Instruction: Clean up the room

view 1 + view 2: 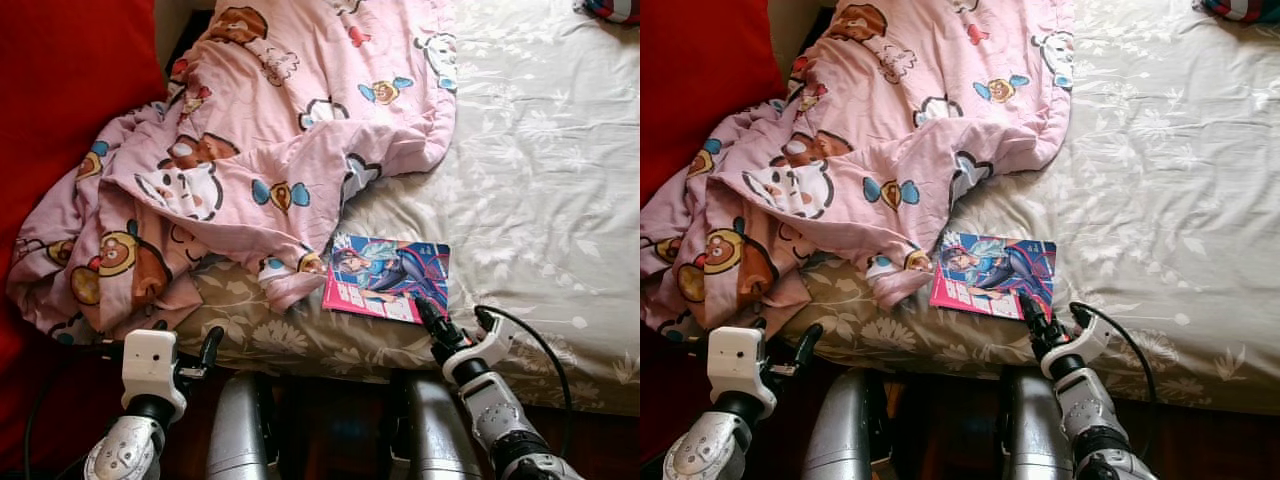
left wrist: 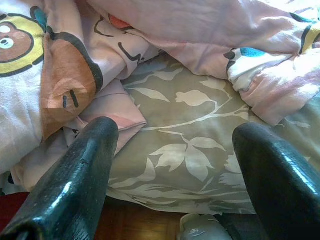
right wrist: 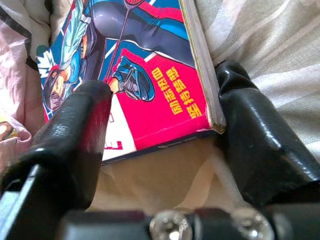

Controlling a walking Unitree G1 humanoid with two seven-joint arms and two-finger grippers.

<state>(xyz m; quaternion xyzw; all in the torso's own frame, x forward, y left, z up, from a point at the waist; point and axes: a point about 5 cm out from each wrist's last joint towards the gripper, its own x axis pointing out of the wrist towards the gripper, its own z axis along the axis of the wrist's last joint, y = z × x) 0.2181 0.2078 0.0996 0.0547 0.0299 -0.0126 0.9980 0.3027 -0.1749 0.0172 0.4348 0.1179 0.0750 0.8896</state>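
Your right gripper (image 3: pixel 160 125) sits at the near corner of the comic book (image 1: pixel 388 277), fingers spread wide.

One black finger (image 3: pixel 75 145) lies over the cover's lower edge and the other finger (image 3: pixel 260 145) presses against the book's page-edge side, but you have not closed on it. The book lies flat on the floral bedsheet (image 1: pixel 540 180) near the bed's front edge, its far corner just beside the crumpled pink cartoon blanket (image 1: pixel 250 150). Your left gripper (image 2: pixel 175 165) hangs open and empty at the bed's front edge, below the blanket's heap. A red cushion (image 1: pixel 70 80) stands at your far left.
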